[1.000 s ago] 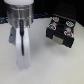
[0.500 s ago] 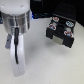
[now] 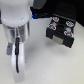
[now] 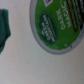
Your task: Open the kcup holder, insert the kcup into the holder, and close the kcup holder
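Drawer: kcup holder [image 3: 61,31] seen at the exterior view's right, apparently pulled open, pods showing inside.
Kcup: green-topped kcup [image 4: 61,24] seen close under the wrist camera, not yet inserted.
Gripper: visible at the exterior view's left; state cannot be told.
Remaining: insertion, closing.

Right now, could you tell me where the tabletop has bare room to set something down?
The white tabletop is bare in front of the black boxy kcup holder, toward the exterior view's lower right. The exterior view's left is crowded by the white robot arm. In the wrist view, the green-topped kcup fills one corner.
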